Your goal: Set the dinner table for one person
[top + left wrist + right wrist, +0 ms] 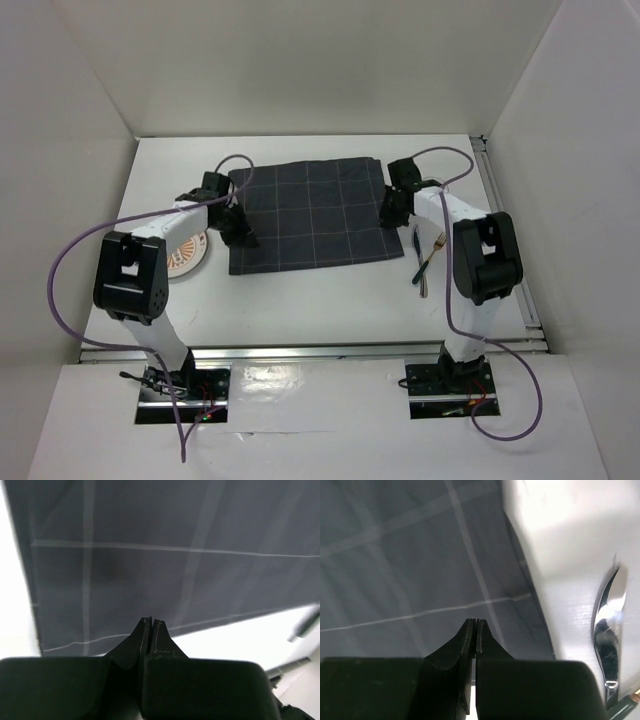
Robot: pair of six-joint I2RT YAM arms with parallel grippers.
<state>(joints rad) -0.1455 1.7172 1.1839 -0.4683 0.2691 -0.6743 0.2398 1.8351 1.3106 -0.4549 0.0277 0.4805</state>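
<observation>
We judge the mat step to be about done. The dark grey checked cloth mat (310, 215) lies flat and spread out in the middle of the white counter (320, 300), which fills the view under everything else. The left tool (238, 232) hangs over the mat's left edge near its near corner, and the right tool (392, 212) over the right edge. In both wrist views the fingers are pressed together with nothing showing between them. We cannot tell whether the tips touch the cloth. The patterned plate (188, 258) sits on the bare counter just left of the mat, partly hidden under the left arm. A fork (436, 246) and a darker utensil (416, 258) lie just right of the mat, beside the right arm. None of these is on the mat yet, so we take the plate to be next. That calls for the left tool to lift clear, open its fingers and reach the plate's rim, a low and flat hold that may slip. The plate should come down in the mat's centre without dragging or wrinkling the cloth. The right tool can then pick up the cutlery piece by piece.
</observation>
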